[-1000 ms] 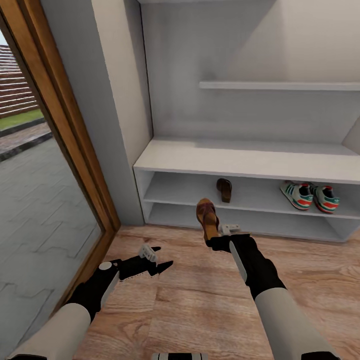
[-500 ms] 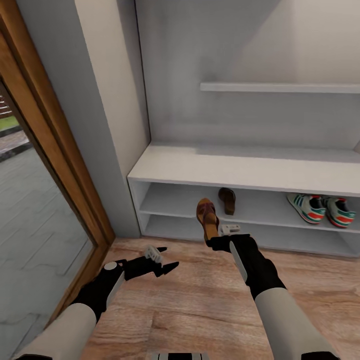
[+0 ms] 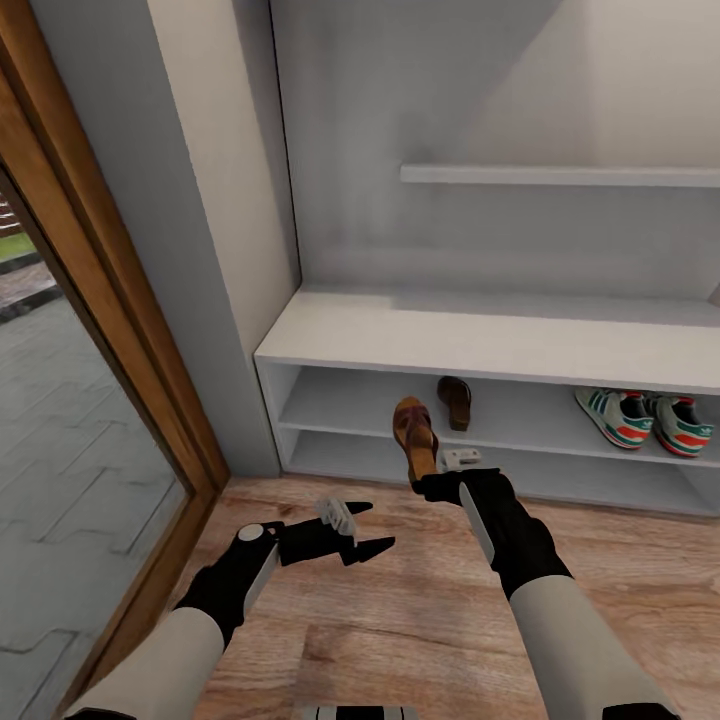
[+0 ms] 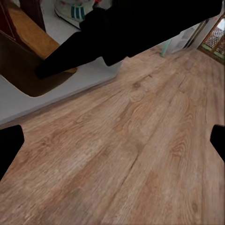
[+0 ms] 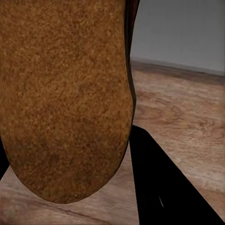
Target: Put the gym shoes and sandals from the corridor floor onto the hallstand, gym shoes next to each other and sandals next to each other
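In the head view my right gripper (image 3: pixel 432 484) is shut on the heel end of a brown sandal (image 3: pixel 414 432), held toe-up just in front of the pale grey hallstand (image 3: pixel 480 340). The right wrist view looks along this sandal's tan surface (image 5: pixel 65 93), with one black finger (image 5: pixel 164 187) beside it. The other sandal (image 3: pixel 455 400) lies on the upper shelf. At that shelf's right end the two gym shoes (image 3: pixel 618 415) (image 3: pixel 683 424) stand side by side. My left gripper (image 3: pixel 380 526) hovers open over the corridor floor (image 3: pixel 420 600), its fingertips (image 4: pixel 9 145) spread wide apart.
A wooden door frame (image 3: pixel 130 330) with glass runs down the left, and a grey wall panel (image 3: pixel 220 200) stands between it and the hallstand. A wall shelf (image 3: pixel 560 175) hangs above the bench top. Bare planks (image 4: pixel 131 154) lie under the left gripper.
My left gripper has moved right and slightly back over the floor, nearer the held sandal. The right gripper and its sandal have stayed put. The camera shifted earlier.
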Robot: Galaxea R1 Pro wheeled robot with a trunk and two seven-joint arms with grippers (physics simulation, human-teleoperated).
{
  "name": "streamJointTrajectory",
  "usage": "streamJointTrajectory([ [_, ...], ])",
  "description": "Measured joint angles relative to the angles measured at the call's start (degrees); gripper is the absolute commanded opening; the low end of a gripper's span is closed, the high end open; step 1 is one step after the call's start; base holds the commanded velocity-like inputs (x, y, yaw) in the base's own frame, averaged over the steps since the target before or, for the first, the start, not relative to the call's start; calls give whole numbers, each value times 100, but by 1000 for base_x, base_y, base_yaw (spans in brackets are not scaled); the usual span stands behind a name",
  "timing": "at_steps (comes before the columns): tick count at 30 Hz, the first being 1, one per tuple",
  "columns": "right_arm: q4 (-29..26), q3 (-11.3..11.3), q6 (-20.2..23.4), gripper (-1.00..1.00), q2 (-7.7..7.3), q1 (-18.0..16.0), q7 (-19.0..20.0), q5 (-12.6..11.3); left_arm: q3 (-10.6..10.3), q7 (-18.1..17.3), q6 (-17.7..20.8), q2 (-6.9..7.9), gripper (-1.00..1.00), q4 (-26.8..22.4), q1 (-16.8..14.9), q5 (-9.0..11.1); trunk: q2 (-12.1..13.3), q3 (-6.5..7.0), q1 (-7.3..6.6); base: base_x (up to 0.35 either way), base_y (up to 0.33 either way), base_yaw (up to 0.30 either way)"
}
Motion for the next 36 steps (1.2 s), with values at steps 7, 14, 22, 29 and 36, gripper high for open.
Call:
streamJointTrajectory([
  [7,0,-1,0,-100,0,0,2,-3,1,5,0,-27,100,106,0,-3,0,0,-3,266,-46,0],
  [14,0,-1,-4,-100,0,0,2,-1,-5,11,-5,-32,100,144,0,-4,0,0,-3,302,-138,0],
  [22,0,0,-8,-100,0,-1,9,-2,-5,12,-12,-33,100,152,0,-4,0,0,0,46,-26,0],
  [29,1,0,-7,-100,0,0,8,0,-5,13,-13,-33,100,153,0,-5,-5,-88,11,1,0,0],
  [36,0,0,-8,-100,0,0,8,-2,-5,13,-14,-33,100,152,0,-4,-9,-155,18,0,0,0],
])
